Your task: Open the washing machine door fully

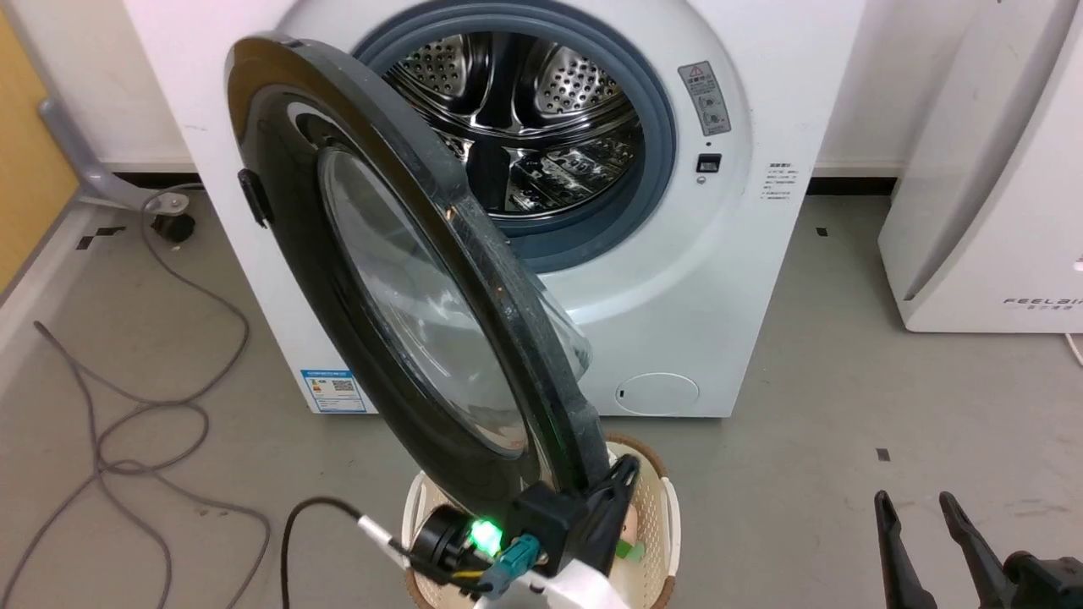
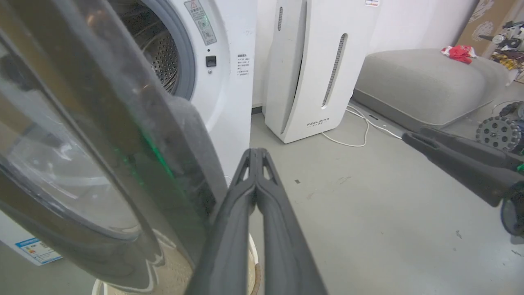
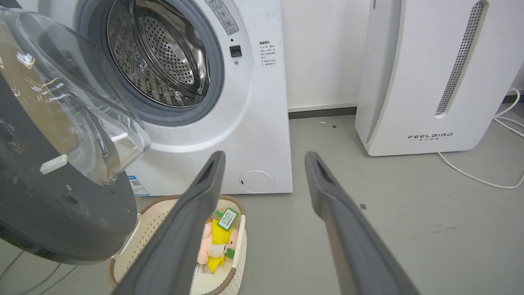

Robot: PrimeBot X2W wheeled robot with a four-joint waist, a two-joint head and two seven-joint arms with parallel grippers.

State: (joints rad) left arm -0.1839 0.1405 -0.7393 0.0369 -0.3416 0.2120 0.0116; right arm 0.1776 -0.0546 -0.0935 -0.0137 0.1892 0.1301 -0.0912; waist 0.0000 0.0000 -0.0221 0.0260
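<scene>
Grey floor (image 1: 846,381); basket (image 3: 239,246) at 6 o'clock. Left gripper (image 2: 256,155) closed, empty, beside lower rim of washing machine door (image 1: 406,279); right gripper (image 1: 915,503) spread, 5 o'clock. Door half swung, 10 o'clock before the washing machine (image 1: 719,279). Push rim steadily leftward; mind slipping off.

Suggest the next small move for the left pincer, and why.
Probably sweep the shut left pincer leftward against the large round glossy black door: it sits beside the rim's inner side, and the door stands only about half open.
</scene>
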